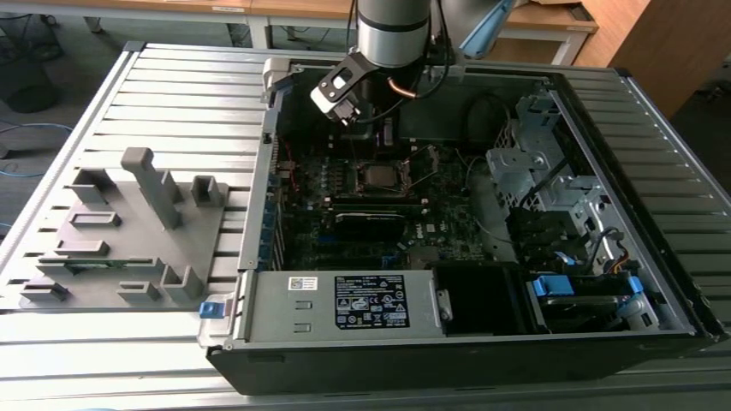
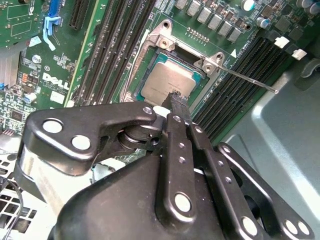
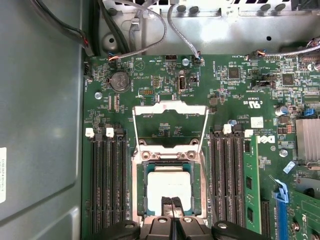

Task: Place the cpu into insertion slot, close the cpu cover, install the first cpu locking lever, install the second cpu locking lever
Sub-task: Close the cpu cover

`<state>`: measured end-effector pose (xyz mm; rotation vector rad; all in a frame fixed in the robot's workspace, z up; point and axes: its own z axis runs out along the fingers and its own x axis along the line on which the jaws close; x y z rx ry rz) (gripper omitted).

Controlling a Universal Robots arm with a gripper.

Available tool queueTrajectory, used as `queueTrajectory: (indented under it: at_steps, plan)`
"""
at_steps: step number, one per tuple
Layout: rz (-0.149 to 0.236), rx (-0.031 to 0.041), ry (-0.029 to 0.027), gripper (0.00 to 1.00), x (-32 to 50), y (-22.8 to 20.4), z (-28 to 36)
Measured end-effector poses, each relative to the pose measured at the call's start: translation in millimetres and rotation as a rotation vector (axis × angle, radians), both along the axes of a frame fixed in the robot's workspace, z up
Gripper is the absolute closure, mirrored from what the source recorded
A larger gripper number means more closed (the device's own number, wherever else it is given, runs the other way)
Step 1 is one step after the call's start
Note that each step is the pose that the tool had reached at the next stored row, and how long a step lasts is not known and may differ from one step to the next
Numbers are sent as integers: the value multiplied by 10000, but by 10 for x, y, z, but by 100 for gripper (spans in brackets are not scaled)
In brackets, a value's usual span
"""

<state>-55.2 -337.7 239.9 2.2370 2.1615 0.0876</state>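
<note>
1. One arm (image 1: 389, 34) reaches down into the open computer case (image 1: 457, 368) in the exterior view, with its wrist above the motherboard (image 1: 342, 231). I read the cpu (image 1: 377, 175) as the pale square seated mid-board.
2. In the second wrist view, the gripper (image 2: 176, 99) has its fingers pressed together with nothing between them. The tips sit at one edge of the cpu (image 2: 167, 80); I cannot tell whether they touch it. I judge that this closed posture suits pushing or hooking, not carrying. One locking lever (image 2: 250, 80) stands free and unlatched, which leaves the socket accessible.
3. In the first wrist view, the cpu (image 3: 170, 182) lies flat inside the insertion slot (image 3: 196, 187). The cpu cover (image 3: 170, 106) stands tilted up beyond the slot, so the chip is exposed. I judge placement done and the cover not yet closed.
</note>
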Motion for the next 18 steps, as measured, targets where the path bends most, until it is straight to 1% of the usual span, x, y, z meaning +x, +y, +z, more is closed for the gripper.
queueTrajectory:
  at_steps: [7,18]
  plan:
    - [1,-1,0,89,0,0,70]
    - [0,1,0,89,0,0,93]
